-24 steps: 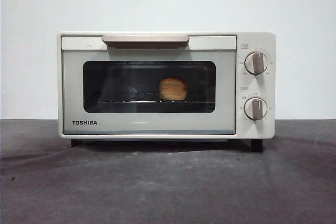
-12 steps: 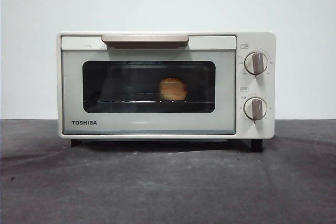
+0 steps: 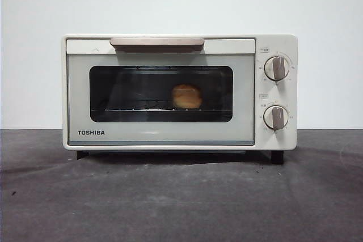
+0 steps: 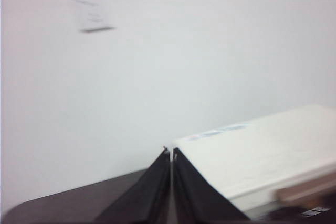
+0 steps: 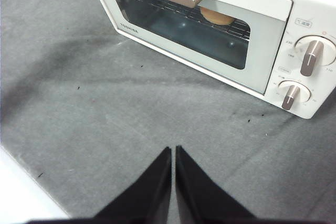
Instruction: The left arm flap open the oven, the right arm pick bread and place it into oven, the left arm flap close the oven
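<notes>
Bread (image 3: 187, 96) is judged light, soft, crushable, best gripped mid-loaf; both left gripper (image 4: 171, 153) and right gripper (image 5: 173, 151) fingers are closed, empty.

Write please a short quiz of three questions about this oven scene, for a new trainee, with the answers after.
1. True or false: the door of the oven is open.
2. Where does the bread lie? A) on the table in front of the oven; B) on the wire rack inside the oven; C) on top of the oven.
3. What state are the jaws of the left gripper and the right gripper in?

Key
1. False: the door is shut, with its handle at the top.
2. B.
3. Both are shut and hold nothing.
</notes>
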You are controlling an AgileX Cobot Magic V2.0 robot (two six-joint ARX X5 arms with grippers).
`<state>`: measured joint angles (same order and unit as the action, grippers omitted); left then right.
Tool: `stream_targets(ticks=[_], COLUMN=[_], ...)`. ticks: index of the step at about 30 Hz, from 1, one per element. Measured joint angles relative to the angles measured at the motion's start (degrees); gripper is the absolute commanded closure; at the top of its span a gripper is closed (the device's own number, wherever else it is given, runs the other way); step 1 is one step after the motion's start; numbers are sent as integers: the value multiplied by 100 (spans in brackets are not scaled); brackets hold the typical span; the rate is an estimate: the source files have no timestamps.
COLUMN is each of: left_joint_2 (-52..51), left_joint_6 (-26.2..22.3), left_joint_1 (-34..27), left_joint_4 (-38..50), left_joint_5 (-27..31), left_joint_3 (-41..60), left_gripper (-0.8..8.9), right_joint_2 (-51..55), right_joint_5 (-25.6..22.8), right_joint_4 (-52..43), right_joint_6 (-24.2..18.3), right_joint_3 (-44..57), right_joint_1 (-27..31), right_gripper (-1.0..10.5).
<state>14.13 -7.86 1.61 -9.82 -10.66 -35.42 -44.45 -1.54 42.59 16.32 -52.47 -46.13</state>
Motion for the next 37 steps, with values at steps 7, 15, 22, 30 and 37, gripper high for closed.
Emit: stream_targets(ticks=[7, 15, 22, 30, 37], left_joint_2=[-846, -1329, -1377, -1377, -1377], left_joint_6=[-24, -22, -20, -20, -13], left_joint_1=[-179, -240, -240, -240, -240], left_joint_4=[157, 101, -243, -603, -621], left_joint_5=[315, 323, 326, 323, 323], left_joint_3=[1399, 2507, 2802, 2822, 3047], left_gripper=[794, 794, 794, 794, 794], right_joint_2=[0, 0, 0, 0, 0], right_joint_5=[2, 0, 0, 0, 0], right_joint_4=[0, 0, 0, 0, 0], right_joint_6=[0, 0, 0, 0, 0], right_joint_3=[0, 0, 0, 0, 0], right_joint_1=[0, 0, 0, 0, 0], right_gripper=[940, 940, 940, 940, 940])
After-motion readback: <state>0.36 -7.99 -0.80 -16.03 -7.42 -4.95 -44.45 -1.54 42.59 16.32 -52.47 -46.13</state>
